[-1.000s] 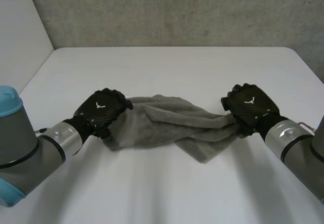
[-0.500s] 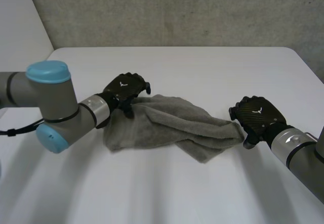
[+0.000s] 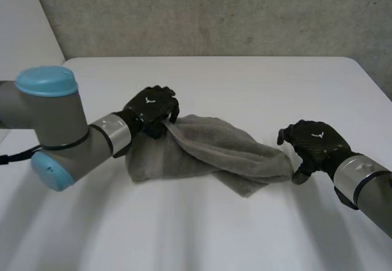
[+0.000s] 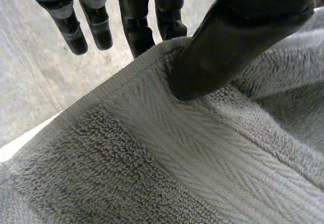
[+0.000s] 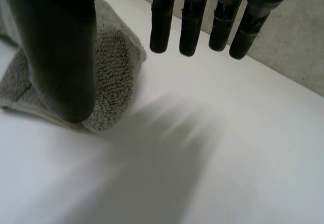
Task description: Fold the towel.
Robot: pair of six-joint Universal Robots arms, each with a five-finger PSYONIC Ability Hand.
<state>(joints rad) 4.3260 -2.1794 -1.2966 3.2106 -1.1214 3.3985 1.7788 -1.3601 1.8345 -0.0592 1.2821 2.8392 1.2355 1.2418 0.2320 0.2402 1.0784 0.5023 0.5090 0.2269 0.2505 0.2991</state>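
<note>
Pinching the towel's left edge, the left hand [image 3: 152, 108] presses its left thumb [image 4: 228, 47] onto the hem [image 4: 167, 148] with fingers behind the cloth, so that this edge is raised off the table [image 3: 257, 81]. The right hand [image 3: 313, 144] is relaxed and holds nothing. Its fingers [image 5: 191, 21] are straight over bare table, and the right thumb [image 5: 63, 57] stands right at the towel's right end; whether it touches cannot be told. The towel [image 3: 214, 155] lies bunched mid-table between the two hands, with a ridge running from the left hand toward the right end.

Step in hand, as judged: drawing the left edge out to the left to spread the bunched towel. The next move calls for carrying that edge out to the left and laying it flat. The right hand may need to pin its end so the heap does not drag.

One second earlier the right hand clutched the right end; it has since let go and drawn back nearer. The left hand has moved farther back, the left arm [image 3: 73, 136] has swung in, and the left edge has lifted.
</note>
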